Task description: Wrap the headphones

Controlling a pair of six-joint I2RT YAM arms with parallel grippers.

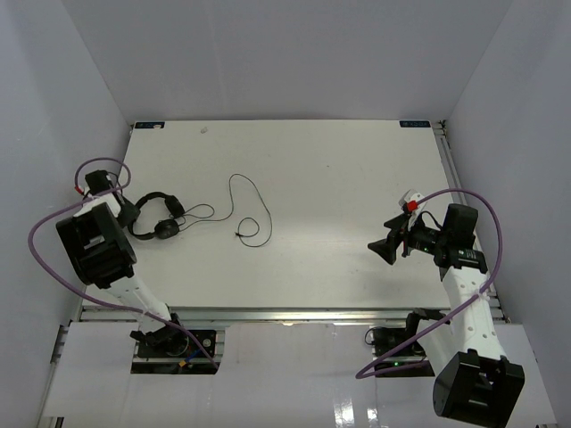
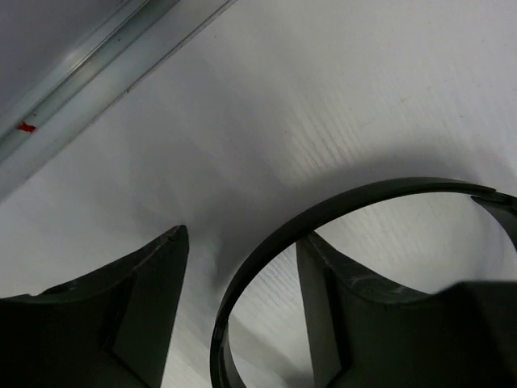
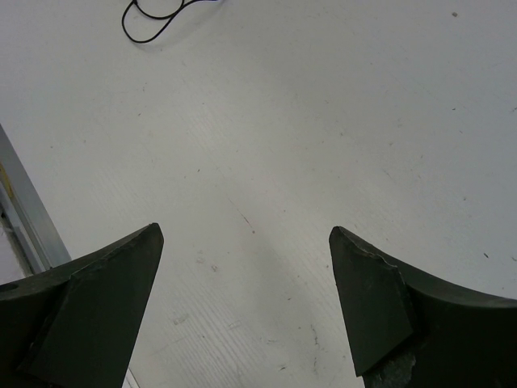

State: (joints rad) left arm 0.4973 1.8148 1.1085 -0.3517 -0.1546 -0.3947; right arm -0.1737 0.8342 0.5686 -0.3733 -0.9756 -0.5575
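The black headphones [image 1: 166,229] lie at the table's left side, headband arched toward the left edge, both earcups to the right. The thin cord [image 1: 230,184] loops away to the right and ends near a small plug [image 1: 239,234]. My left gripper [image 1: 128,212] is open at the headband. In the left wrist view the headband [image 2: 323,222] passes between the two fingers of the left gripper [image 2: 242,242], nearer the right one only at its tip. My right gripper [image 1: 385,248] is open and empty over bare table at the right. The right wrist view shows it [image 3: 246,230] with a cord loop [image 3: 149,20] far off.
The white table [image 1: 339,178] is walled on the left, back and right. A metal rail [image 1: 285,312] runs along the front edge, and another rail [image 2: 89,73] lies close by the left gripper. Purple robot cables [image 1: 53,223] arc over both arms.
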